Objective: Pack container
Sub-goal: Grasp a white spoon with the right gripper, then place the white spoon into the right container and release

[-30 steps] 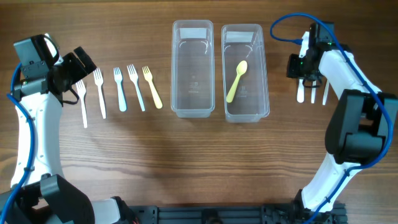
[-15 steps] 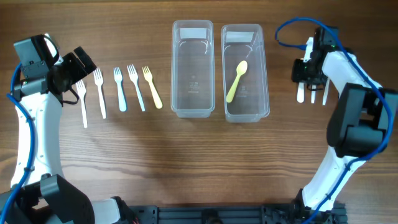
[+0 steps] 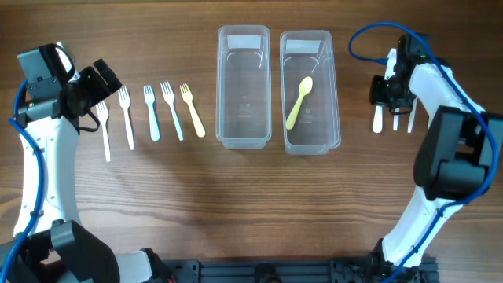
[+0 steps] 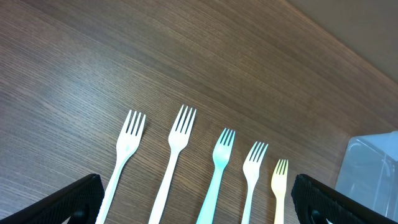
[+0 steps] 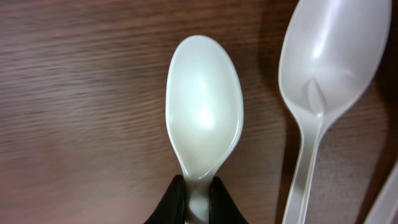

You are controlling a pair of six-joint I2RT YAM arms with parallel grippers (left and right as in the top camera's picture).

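Observation:
Two clear containers stand side by side at the table's middle back. The left one (image 3: 244,126) is empty. The right one (image 3: 310,137) holds a yellow spoon (image 3: 299,102). My right gripper (image 3: 383,93) is shut on the handle of a white spoon (image 3: 379,119), close to the table; in the right wrist view its jaws (image 5: 198,200) pinch the spoon (image 5: 204,118) just below the bowl. My left gripper (image 3: 98,85) is open and empty above the fork row; in the left wrist view its fingers (image 4: 198,202) straddle the forks.
Several forks lie in a row left of the containers: white (image 3: 104,130), white (image 3: 126,118), blue (image 3: 151,112), white (image 3: 171,110), yellow (image 3: 192,110). More white spoons (image 3: 395,118) (image 5: 329,62) lie right beside the gripped one.
My right gripper has shifted a little toward the table's front over the spoons. The left arm, forks and containers have not moved.

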